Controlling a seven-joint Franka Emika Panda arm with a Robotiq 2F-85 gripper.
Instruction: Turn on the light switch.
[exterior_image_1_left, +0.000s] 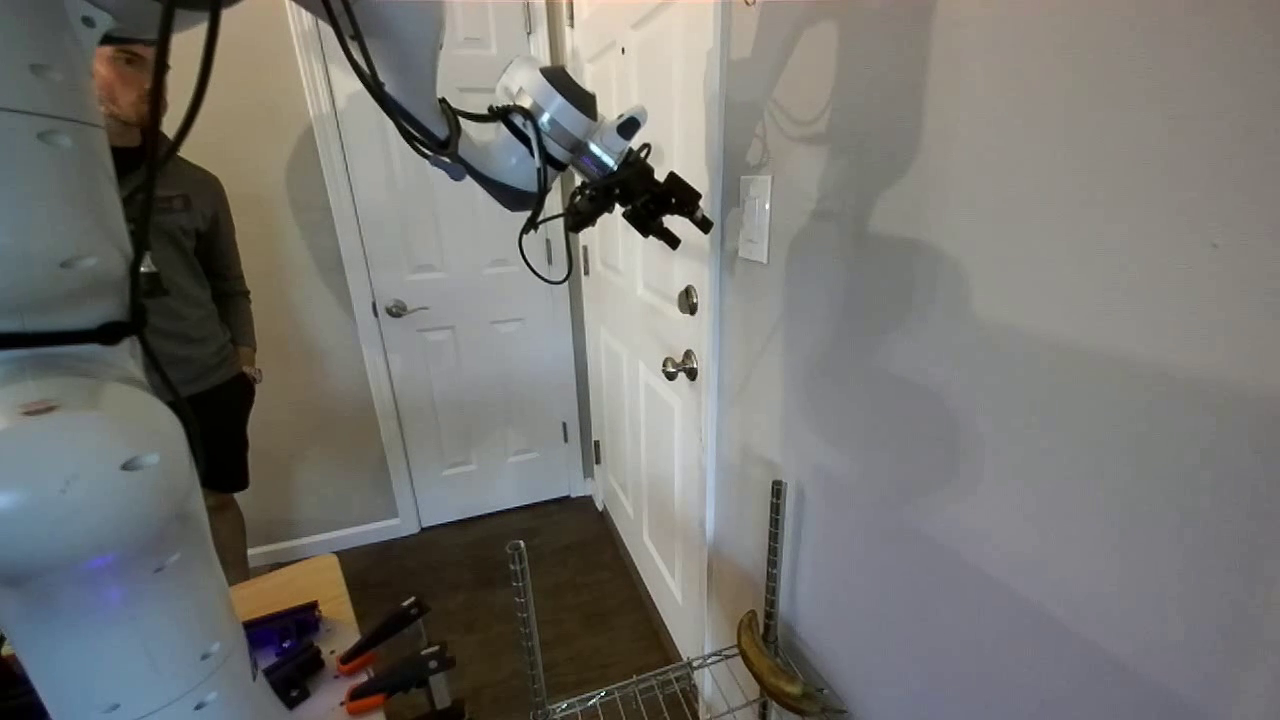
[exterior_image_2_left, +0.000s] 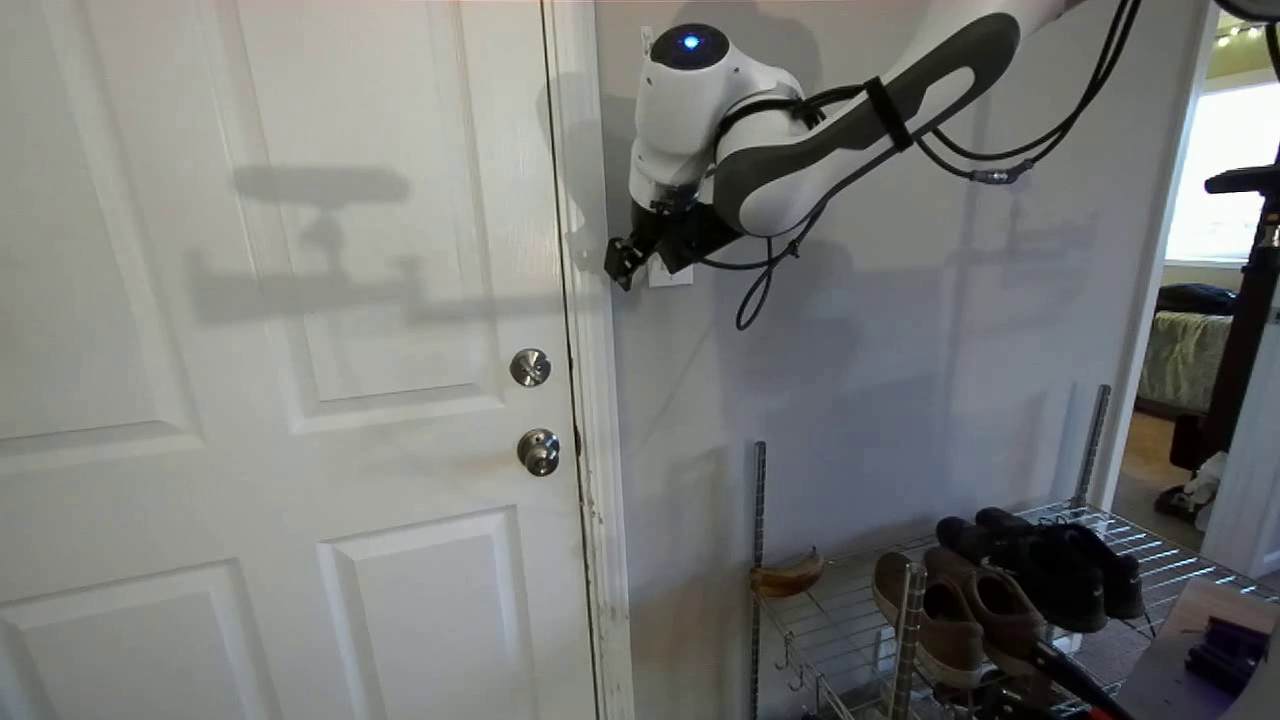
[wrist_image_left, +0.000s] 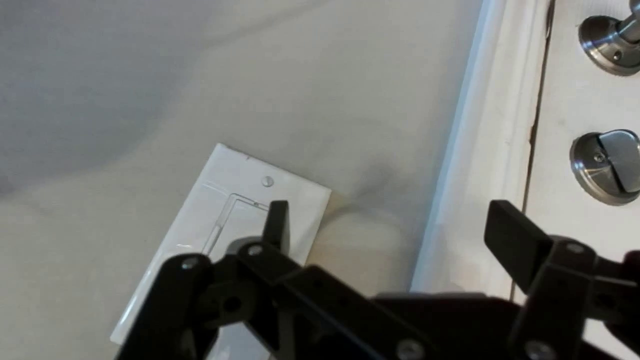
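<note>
- I see the white jointed arm with dark grey trim (exterior_image_2_left: 690, 110) slanting in from two o'clock in an exterior view, down to a sharply bent wrist.
- From that wrist juts the black two-fingered gripper (exterior_image_1_left: 688, 232); in an exterior view its fingers point toward four o'clock.
- Its jaws stand wide apart.
- The white upright rectangular light switch (exterior_image_1_left: 756, 220), on the pale grey wall (exterior_image_1_left: 1100, 200), sits at three o'clock from the fingertips, near but apart.
- In the wrist view the light switch lies tilted between eight and nine o'clock, one finger partly hiding it.
- The round silver metal knob (exterior_image_1_left: 680, 366) on the white panelled door (exterior_image_1_left: 638, 420) is at six o'clock from the gripper.
</note>
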